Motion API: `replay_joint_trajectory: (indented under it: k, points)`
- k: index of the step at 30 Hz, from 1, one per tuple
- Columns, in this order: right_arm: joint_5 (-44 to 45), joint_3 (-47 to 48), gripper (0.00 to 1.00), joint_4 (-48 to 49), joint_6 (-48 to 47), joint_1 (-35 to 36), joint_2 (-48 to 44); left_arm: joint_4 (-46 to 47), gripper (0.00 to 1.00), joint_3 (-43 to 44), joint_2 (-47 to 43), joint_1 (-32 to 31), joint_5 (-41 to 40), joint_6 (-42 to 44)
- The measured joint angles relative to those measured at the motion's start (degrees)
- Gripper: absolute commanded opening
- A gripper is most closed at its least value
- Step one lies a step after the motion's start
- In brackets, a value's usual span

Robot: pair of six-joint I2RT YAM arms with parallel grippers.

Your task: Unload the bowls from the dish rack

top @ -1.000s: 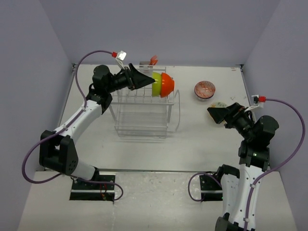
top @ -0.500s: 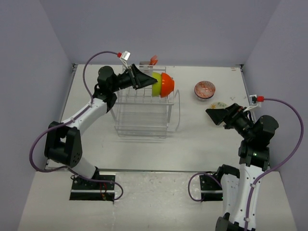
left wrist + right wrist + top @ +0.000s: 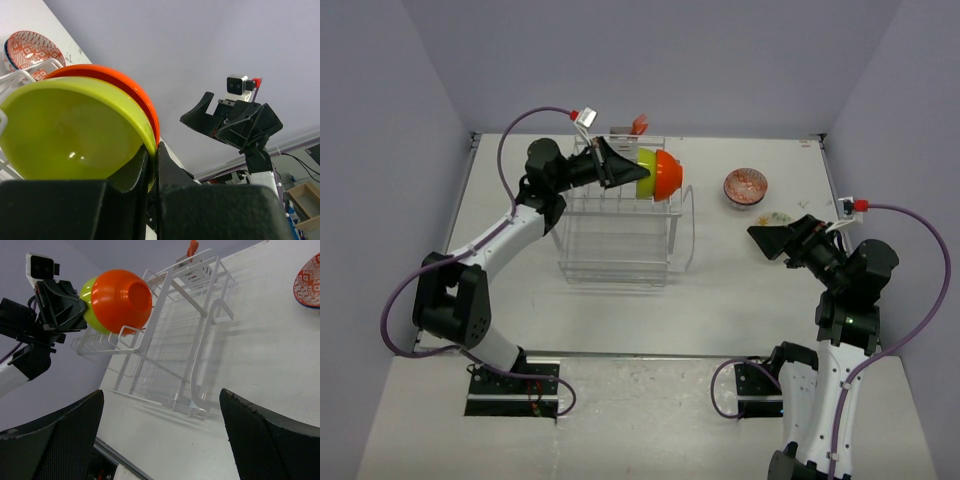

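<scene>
Now left hand (image 3: 154,150) pinches green bowl (image 3: 70,135) by its rim atop rack (image 3: 615,240), near far edge of surface (image 3: 740,300); orange bowl (image 3: 668,175), cupped against it, may slip off and fall on lifting; right hand (image 3: 160,392) gapes, empty.

Robot lab cell: plain lavender walls (image 3: 650,60) enclosing a white table (image 3: 740,290).

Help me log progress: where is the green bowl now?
Top view: the green bowl sits on edge atop the rack, right end, nested against the orange bowl, the left pincer gripping its rim.
</scene>
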Motion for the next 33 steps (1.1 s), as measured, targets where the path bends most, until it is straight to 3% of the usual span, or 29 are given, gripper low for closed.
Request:
replay_joint_trajectory:
  k: [23,28,31,33]
  points:
    - [-0.07,0.00,0.99,-0.42,-0.26,0.02,0.00,-9.16,0.00,-0.52,-14.40,-0.04,-12.96,7.93]
    - [-5.44,-0.33,0.99,4.94,6.05,0.02,0.13,-20.94,0.00,5.42,-16.35,-5.27,-18.03,25.07]
    - [-9.53,-0.79,0.99,11.78,12.35,0.02,0.07,-29.92,0.00,10.51,-17.88,-17.03,-24.96,40.17]
    - [-10.12,1.27,0.99,10.73,12.76,0.07,0.04,-35.63,0.00,12.85,-19.54,-26.12,-27.91,50.07]
